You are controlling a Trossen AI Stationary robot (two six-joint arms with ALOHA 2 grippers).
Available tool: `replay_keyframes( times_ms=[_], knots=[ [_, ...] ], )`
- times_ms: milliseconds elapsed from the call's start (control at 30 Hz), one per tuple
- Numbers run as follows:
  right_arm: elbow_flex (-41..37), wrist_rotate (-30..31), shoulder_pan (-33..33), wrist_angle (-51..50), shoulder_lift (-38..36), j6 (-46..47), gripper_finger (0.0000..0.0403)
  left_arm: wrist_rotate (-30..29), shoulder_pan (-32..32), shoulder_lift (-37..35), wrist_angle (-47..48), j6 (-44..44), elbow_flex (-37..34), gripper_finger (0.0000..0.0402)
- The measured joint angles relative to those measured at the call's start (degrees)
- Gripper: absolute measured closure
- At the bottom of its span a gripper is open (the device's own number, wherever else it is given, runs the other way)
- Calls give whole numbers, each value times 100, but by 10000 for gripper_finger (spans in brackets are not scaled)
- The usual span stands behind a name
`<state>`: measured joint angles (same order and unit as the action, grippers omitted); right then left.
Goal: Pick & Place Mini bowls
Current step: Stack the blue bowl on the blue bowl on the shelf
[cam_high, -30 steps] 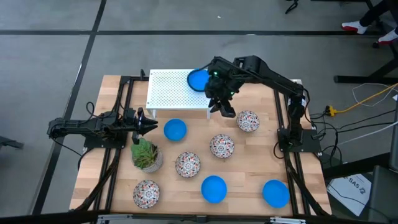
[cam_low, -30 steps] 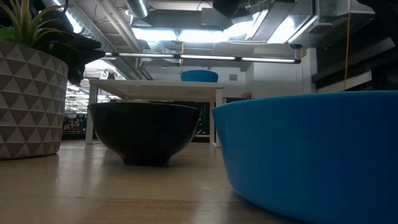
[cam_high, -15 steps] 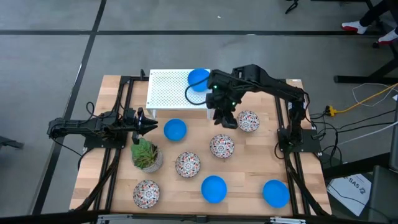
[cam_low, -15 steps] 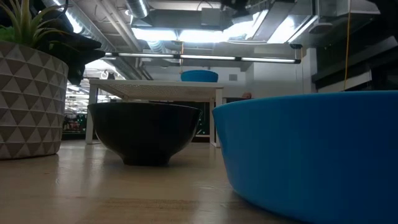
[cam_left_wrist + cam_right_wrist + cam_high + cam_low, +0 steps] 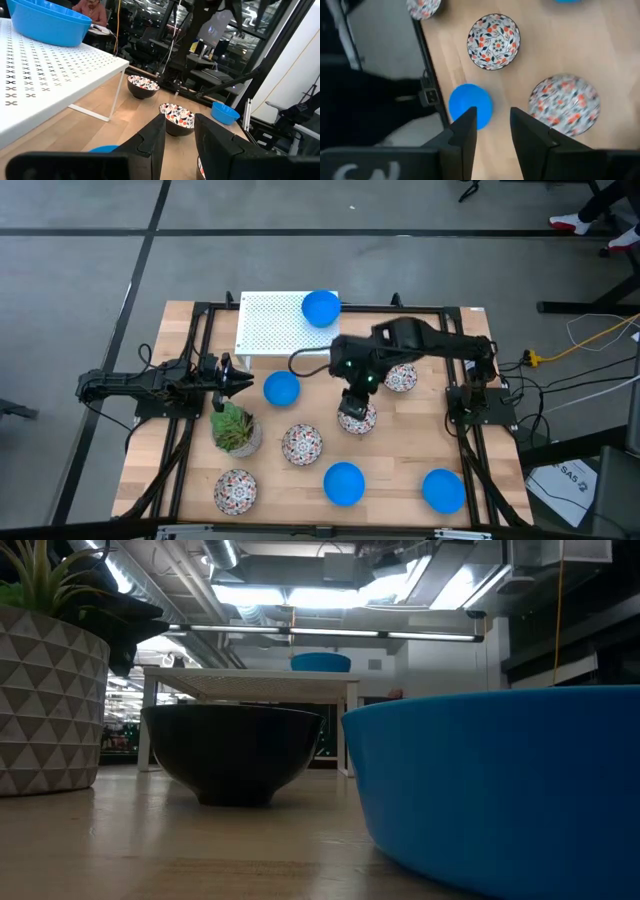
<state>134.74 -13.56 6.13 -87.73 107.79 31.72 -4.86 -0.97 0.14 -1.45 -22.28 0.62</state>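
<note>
Left gripper [image 5: 232, 381], fingers slightly parted and empty, rests at the table's left edge beside a blue bowl [image 5: 282, 388]. White rack [image 5: 272, 326] carries another blue bowl [image 5: 321, 307]. Right gripper [image 5: 355, 406], fingers parted, holding nothing, hovers over a patterned bowl [image 5: 357, 418] at table centre.

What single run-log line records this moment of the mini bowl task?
right hand: open, empty, over floral bowl | left hand: open, idle at table's left | blue bowl: on white rack | step: approaching next bowl
</note>
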Motion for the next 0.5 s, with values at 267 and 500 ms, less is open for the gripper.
replay_keyframes(
  times_ms=[267,500],
  knots=[
    [0,839,908,7,4,2333,285,0,0,0,0,0,0,302],
    [-108,1354,1708,-24,13,3954,285,0,-1,0,0,-2,0,302]
  ],
)
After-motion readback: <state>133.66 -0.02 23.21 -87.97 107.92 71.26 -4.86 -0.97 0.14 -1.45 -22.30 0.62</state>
